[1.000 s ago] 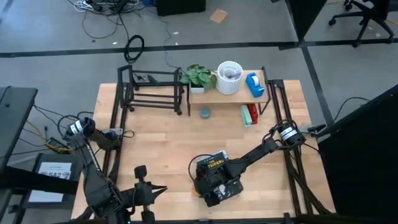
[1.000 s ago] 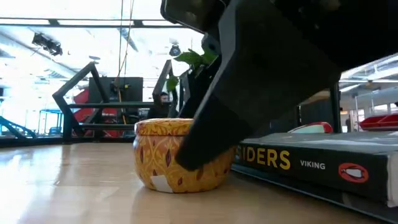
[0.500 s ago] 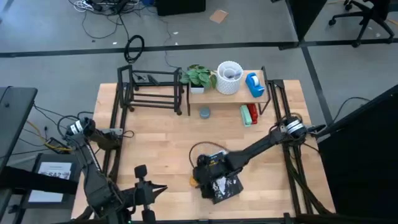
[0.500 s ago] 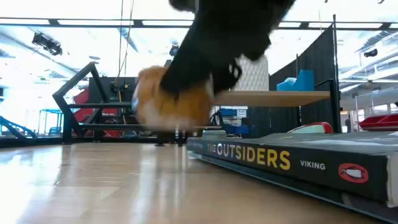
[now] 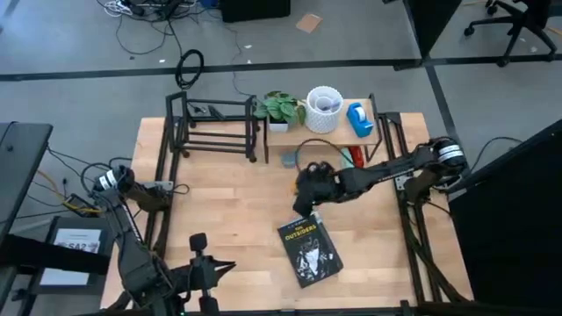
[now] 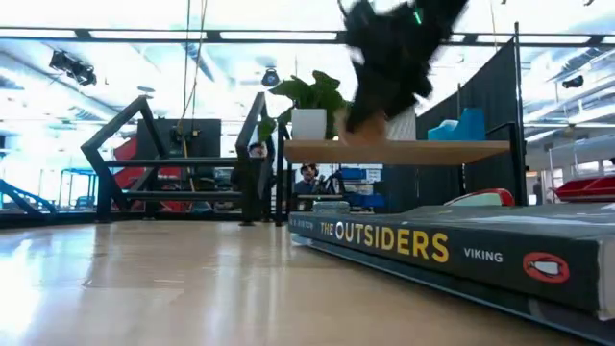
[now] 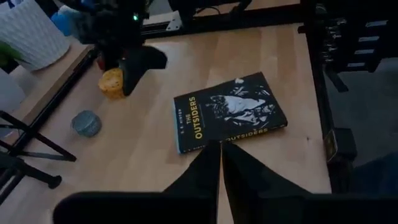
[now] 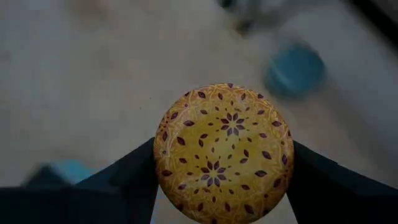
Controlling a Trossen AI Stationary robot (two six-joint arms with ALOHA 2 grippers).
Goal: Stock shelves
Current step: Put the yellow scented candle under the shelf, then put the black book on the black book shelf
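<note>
Plainly the risks run across the table from the idle side to the busy one; at the near left corner the left gripper (image 5: 204, 268) waits low with its two dark fingers closed together and nothing between them, well apart from everything, so it threatens little; further along, the smaller open black metal-rod rack (image 5: 215, 125) stands at the far edge, and beside it the low stand with a light wooden plank top on black metal legs (image 5: 299, 134) already carries a green potted plant (image 5: 280, 107), a white ribbed pot (image 5: 324, 109) and a blue tape dispenser (image 5: 358, 119); just before the stand lies a small round grey-blue tin (image 5: 289, 159), and a black paperback book (image 5: 309, 249) lies nearer; the right gripper (image 8: 224, 155) hangs in the air just short of the stand, its fingers clamped on a round yellow patterned tin (image 8: 224, 151); the hold is only on curved sides, so I judge it might slip, or the arm could clip the plank edge or knock the crowded pots.
</note>
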